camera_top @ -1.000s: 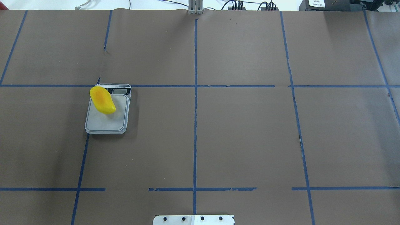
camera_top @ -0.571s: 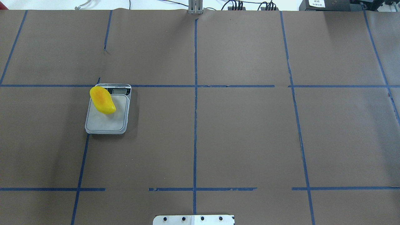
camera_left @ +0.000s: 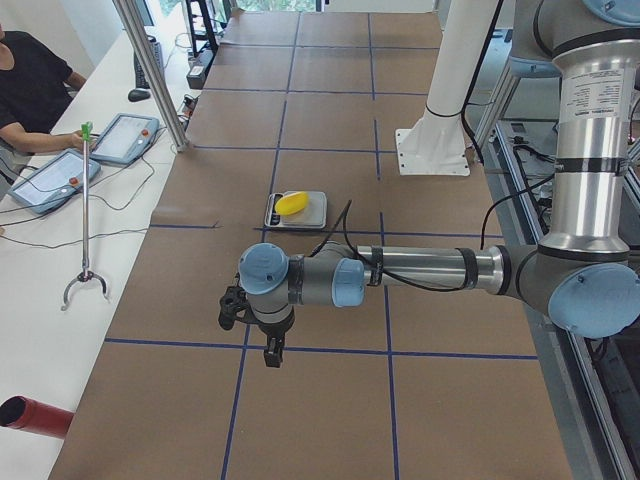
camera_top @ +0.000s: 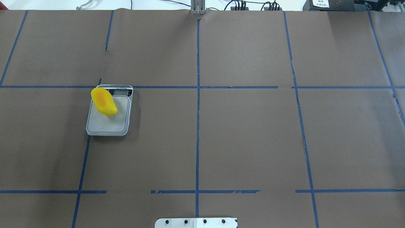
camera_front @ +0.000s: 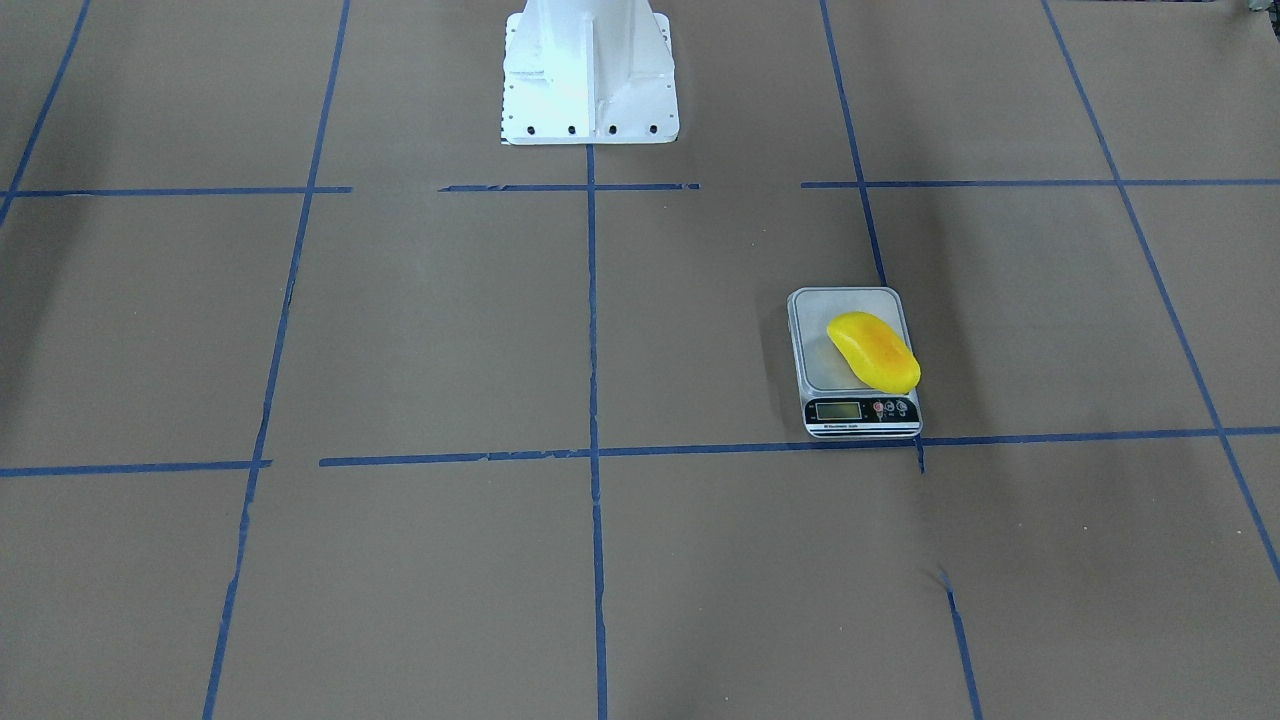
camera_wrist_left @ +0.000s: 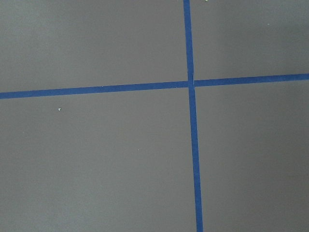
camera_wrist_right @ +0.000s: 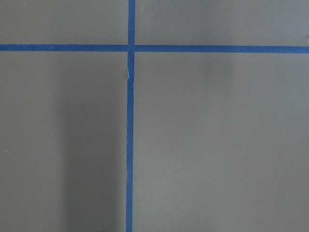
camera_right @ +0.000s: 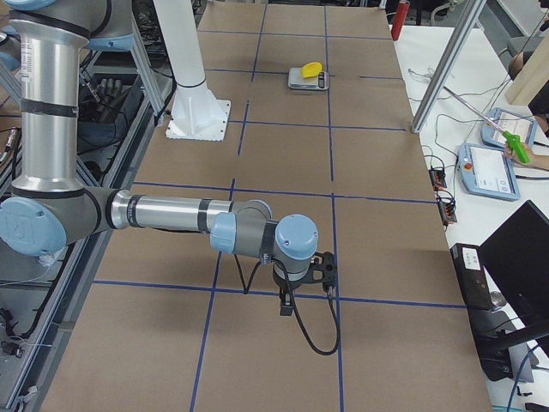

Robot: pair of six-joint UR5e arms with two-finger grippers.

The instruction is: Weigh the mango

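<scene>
Nothing has shifted in the overhead view since a second ago: the small, bright yellow, oblong mango [camera_top: 103, 101] with its orange blush lies where it lay, on the flat grey digital kitchen scale [camera_top: 109, 125]. Nearest the robot, at 6 o'clock of the brown paper-covered tabletop [camera_top: 246, 136], sits the white metal base plate [camera_top: 196, 222]. Farther out, toward 10 o'clock from the tabletop's centre, stands the scale. The mango rests on the platform's 11 o'clock corner, its long axis running 11 to 5 o'clock and its far end just beside the small grey display [camera_top: 120, 92]. Both arms are well apart from the scale, each stretched high over a crossing of blue tape lines [camera_top: 197, 126]. The left end effector [camera_left: 232, 308] and the right end effector [camera_right: 324, 268] show only in the side views, so I cannot tell whether either is open or closed.
</scene>
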